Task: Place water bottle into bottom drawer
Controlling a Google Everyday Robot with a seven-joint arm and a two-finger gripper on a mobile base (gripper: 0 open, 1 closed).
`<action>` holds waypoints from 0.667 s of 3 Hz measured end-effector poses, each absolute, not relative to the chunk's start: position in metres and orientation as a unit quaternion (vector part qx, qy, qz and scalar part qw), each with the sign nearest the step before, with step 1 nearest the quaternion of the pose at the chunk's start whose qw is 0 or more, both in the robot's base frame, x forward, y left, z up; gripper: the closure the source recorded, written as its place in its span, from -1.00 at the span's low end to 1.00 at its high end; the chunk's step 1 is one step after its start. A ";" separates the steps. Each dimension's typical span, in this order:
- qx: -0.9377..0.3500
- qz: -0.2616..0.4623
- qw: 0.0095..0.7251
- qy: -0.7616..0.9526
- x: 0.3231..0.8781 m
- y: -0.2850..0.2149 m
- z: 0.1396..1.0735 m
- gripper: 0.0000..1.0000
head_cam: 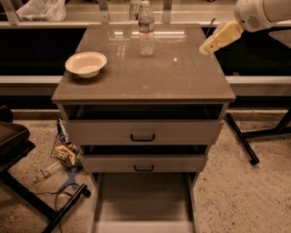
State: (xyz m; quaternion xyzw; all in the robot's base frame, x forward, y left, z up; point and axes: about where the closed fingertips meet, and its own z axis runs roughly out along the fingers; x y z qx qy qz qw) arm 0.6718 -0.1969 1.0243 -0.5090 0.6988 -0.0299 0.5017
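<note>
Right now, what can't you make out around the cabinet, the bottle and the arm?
All in the camera view:
- Gripper, above the cabinet top's right rear edge: arm cut off by the frame's right edge.
- Bottom drawer: front end cut off by the bottom edge.
- Water bottle: label too small to read.
- Upper drawers: insides hidden in shadow.
- Floor clutter, left: too blurred to identify.

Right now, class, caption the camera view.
Pincer hovers at cabinet's right edge; water bottle stands rear centre; bottom drawer open.
</note>
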 end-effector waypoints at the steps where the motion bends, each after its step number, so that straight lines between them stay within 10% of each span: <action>1: -0.501 -0.022 0.514 0.696 0.682 -0.196 1.023 -1.00; 2: -0.500 -0.019 0.518 0.694 0.684 -0.193 1.023 -1.00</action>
